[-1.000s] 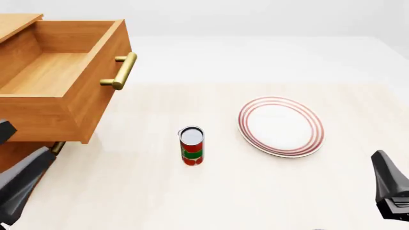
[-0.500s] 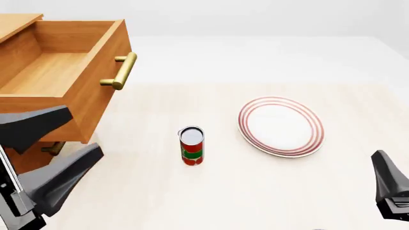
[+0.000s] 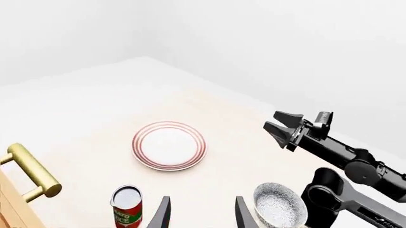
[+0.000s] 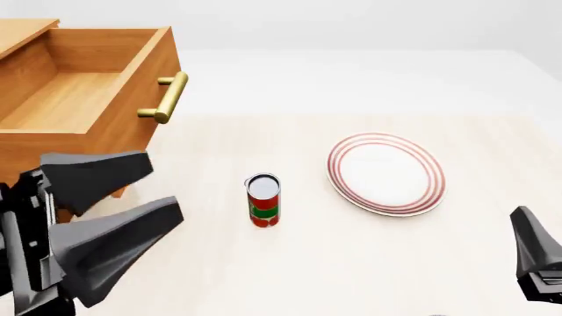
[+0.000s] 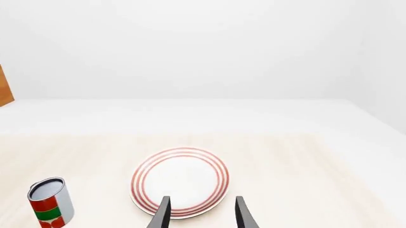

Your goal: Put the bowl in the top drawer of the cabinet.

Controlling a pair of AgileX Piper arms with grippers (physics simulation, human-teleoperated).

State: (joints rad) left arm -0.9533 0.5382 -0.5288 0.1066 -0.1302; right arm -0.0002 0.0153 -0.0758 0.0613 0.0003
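Observation:
The bowl (image 3: 279, 207), white with a grey floral pattern, shows in the left wrist view, on the table beside the right arm's base (image 3: 330, 194); the front view shows only a sliver of its rim. The top drawer (image 4: 62, 99) of the cabinet (image 4: 18, 29) stands pulled out at the far left, with nothing inside and its brass handle (image 4: 165, 97) facing right. My left gripper (image 4: 165, 185) hovers open in front of the drawer, holding nothing. My right gripper (image 5: 201, 214) is open too and points at the plate, near the table's front right edge.
A white plate with red rings (image 4: 386, 173) lies right of centre. A red and green can (image 4: 263, 199) stands upright in the middle, between my left gripper and the plate. The right arm (image 3: 343, 152) crosses the left wrist view.
My left gripper has risen from the lower left corner and moved right, now covering part of the drawer's front. Its fingers stay apart. The right arm has not moved.

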